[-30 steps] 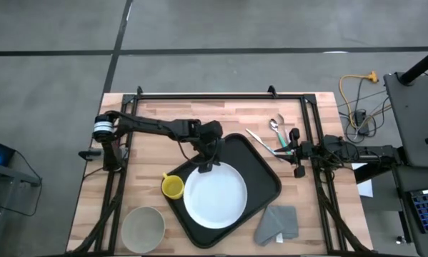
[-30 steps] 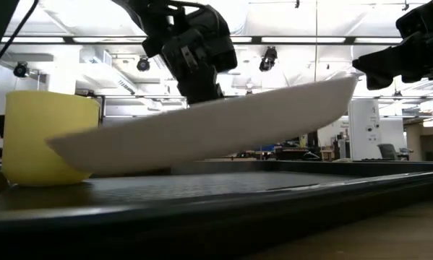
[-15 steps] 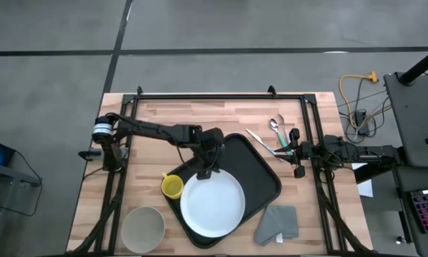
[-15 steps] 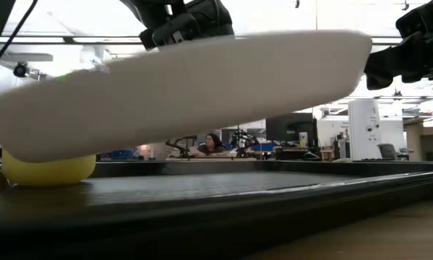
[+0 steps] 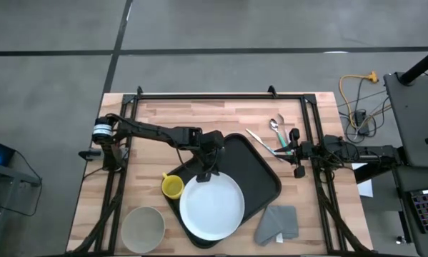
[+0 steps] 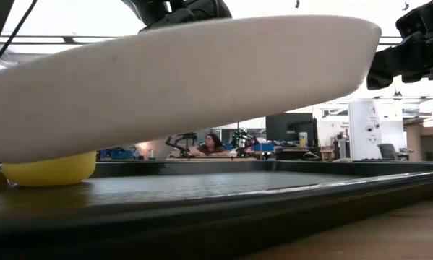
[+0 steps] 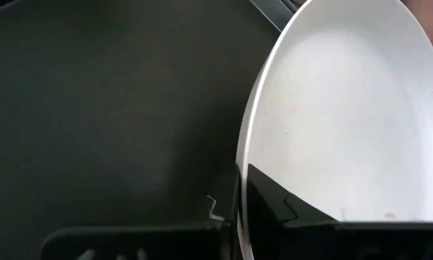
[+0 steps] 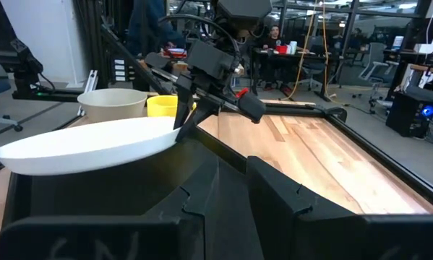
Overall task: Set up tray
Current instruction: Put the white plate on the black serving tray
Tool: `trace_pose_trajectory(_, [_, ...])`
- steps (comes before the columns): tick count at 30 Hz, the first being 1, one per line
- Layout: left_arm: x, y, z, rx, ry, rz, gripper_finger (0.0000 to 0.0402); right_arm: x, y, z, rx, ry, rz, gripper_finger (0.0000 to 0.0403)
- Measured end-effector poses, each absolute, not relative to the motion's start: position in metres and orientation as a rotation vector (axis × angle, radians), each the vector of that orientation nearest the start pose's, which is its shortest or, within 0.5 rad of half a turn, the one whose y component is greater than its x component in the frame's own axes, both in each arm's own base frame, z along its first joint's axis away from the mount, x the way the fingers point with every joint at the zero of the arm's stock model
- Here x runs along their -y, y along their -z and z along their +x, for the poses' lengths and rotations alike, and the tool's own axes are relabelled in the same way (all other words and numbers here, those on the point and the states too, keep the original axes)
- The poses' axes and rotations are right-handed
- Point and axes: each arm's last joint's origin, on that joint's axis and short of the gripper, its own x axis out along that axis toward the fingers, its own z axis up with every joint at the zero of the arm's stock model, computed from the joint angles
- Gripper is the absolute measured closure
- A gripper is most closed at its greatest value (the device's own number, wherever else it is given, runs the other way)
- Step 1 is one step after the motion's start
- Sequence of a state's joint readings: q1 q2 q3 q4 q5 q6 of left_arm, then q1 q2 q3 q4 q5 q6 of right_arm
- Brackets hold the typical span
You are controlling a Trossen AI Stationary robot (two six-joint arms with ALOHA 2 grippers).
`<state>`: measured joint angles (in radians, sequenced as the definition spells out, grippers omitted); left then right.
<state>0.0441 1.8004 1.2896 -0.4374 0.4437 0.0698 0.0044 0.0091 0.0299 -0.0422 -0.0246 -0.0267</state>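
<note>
Your left gripper (image 5: 206,173), clamped on the white plate's (image 5: 212,208) far rim, holds it lifted above the tray (image 5: 260,171); your right gripper's (image 5: 297,152) fingers are slightly apart, right of the tray.

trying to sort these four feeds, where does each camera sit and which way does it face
High view: above the table, looking straight down; both arms, left gripper shut on the white plate over the tray.
Low view: at table height, looking level under the lifted plate.
Left wrist view: on the left arm, facing plate and tray past its own fingers.
Right wrist view: on the right arm, facing across the tray toward the left arm.
All four show the plate.
</note>
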Motion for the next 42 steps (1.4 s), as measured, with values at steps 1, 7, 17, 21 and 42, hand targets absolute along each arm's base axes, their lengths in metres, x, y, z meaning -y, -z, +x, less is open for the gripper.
trace_pose_trajectory(1, [-0.004,-0.217,0.378,-0.913,0.398,-0.172,0.0402,-0.001,-0.169,0.096,-0.021,-0.029,-0.027,0.0335])
trace_pose_trajectory(7, [-0.002,-0.216,0.378,-0.924,0.385,-0.206,0.0402,-0.001,-0.169,0.096,-0.021,-0.029,-0.027,0.0335])
trace_pose_trajectory(17, [0.0,-0.216,0.378,-0.939,0.359,-0.262,0.0402,-0.001,-0.169,0.096,-0.021,-0.029,-0.027,0.0335])
trace_pose_trajectory(21, [0.003,-0.215,0.376,-0.966,0.362,-0.271,0.0402,-0.001,-0.169,0.096,-0.021,-0.029,-0.027,0.0335])
trace_pose_trajectory(42, [0.004,-0.203,0.37,-1.026,0.245,-0.233,0.0402,-0.001,-0.169,0.096,-0.022,-0.029,-0.027,0.0335])
